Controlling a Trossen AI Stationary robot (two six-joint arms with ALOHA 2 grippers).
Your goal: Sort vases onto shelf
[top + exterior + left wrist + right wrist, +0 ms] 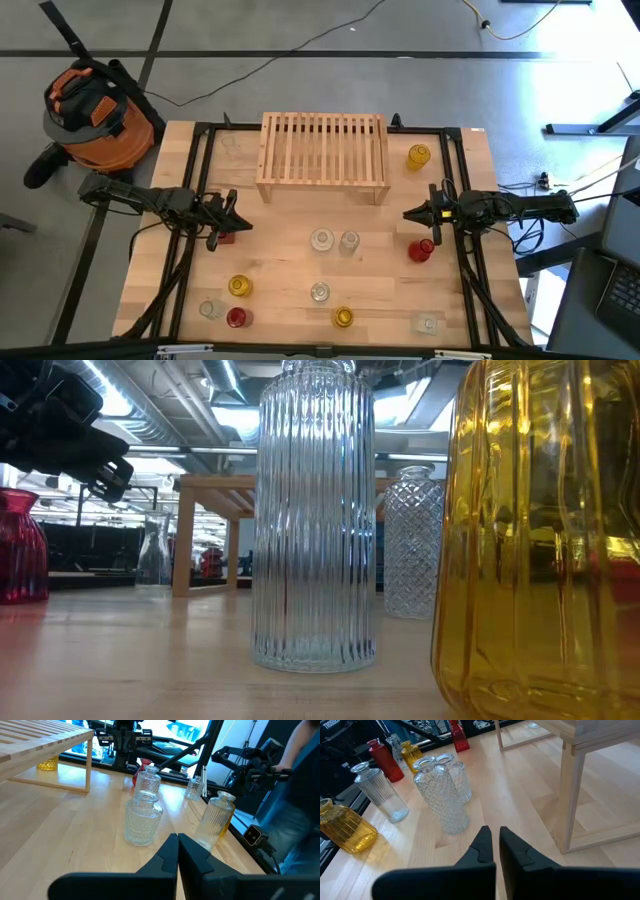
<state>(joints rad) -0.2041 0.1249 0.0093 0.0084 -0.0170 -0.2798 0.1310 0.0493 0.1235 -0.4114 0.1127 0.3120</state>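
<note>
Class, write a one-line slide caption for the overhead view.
Two idle arms flank glass vases scattered over the table; the wooden shelf stands bare, one yellow vase beside it.

Glossy glass vases (320, 240), pale wood shelf (323, 156)

Vases: three red (421, 250), three yellow (419, 155), five clear (321, 240); one shelf (323, 156).

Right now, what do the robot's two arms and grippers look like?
Both arms are dark, nearly black, built of jointed segments, with black cables trailing along them. The left gripper and right gripper each end in two dark, angular fingers that taper to a wedge, as the left fingers and the right fingers show in the wrist views. A small yellow marking shows on the right gripper.
</note>
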